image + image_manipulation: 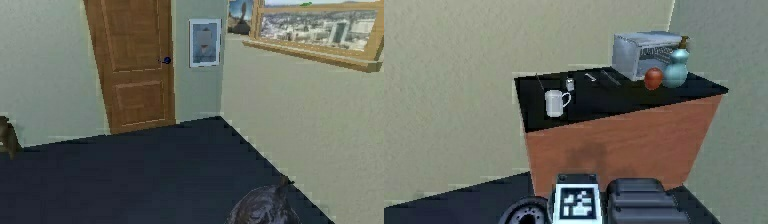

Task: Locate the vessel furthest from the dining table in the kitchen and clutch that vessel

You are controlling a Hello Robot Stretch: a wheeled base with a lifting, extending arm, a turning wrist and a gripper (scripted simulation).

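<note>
A white mug (557, 102) stands near the front left of a black-topped counter (599, 108) in the arm side view. A teal soap bottle stands at the counter's right end, beside a red round thing (653, 77). At the bottom edge a white marker square (579, 203) tops the arm. Right of it sits the gripper's dark body (530, 213), low in front of the counter. Its far end cannot be made out, so I cannot tell whether it holds anything.
A silver toaster (644, 50), a small shaker (569, 85) and a utensil (602, 76) share the counter. The forward view has a wooden door (132, 62), a framed picture (204, 42), a window (318, 28), a wall on the right and dark blue floor (140, 170).
</note>
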